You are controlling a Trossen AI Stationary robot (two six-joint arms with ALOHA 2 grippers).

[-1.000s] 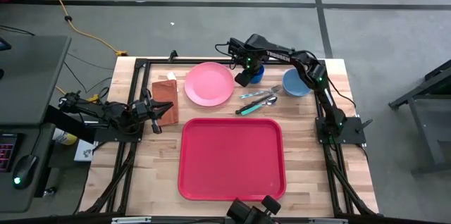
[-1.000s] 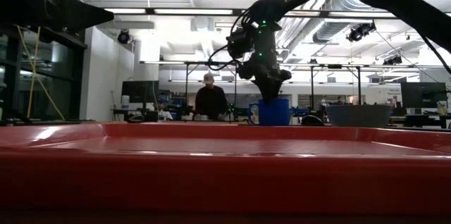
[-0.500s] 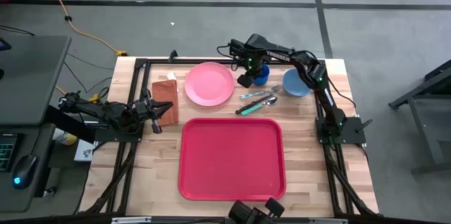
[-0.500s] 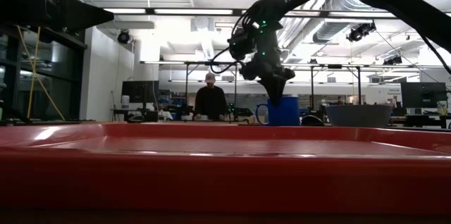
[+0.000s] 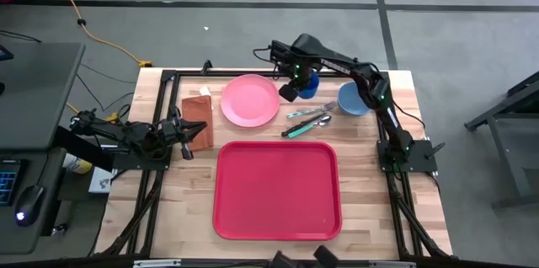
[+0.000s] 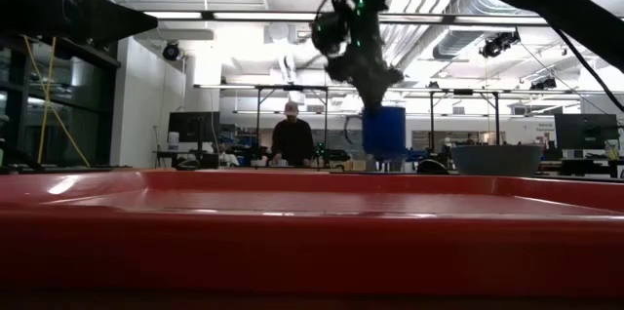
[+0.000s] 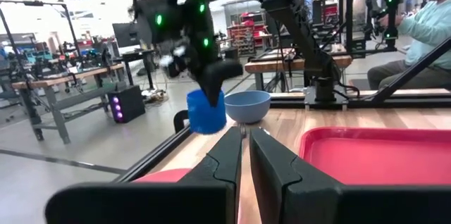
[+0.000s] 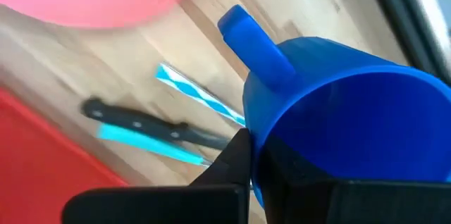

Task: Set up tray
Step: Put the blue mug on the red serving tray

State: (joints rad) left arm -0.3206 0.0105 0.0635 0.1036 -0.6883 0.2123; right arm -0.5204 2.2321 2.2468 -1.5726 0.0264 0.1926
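Your right gripper (image 5: 296, 83) is clamped on the rim of a blue mug (image 6: 384, 133), holding it off the table at the far side, btwn the pink plate (image 5: 250, 99) and blue bowl (image 5: 354, 99). Cutlery (image 5: 305, 121) lies just near of it. Tray (image 5: 278, 190) sits empty at near-center. Left gripper (image 5: 184, 133) waits at left by the brown napkin (image 5: 197, 123), fingers nearly closed, holding nothing.

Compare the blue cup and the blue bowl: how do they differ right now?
The blue cup hangs in the air, held at its rim by the right gripper; the blue bowl rests on the table. The cup is tall, dark blue and has a handle; the bowl is wide, low, paler, without one. Neither is on the red tray.
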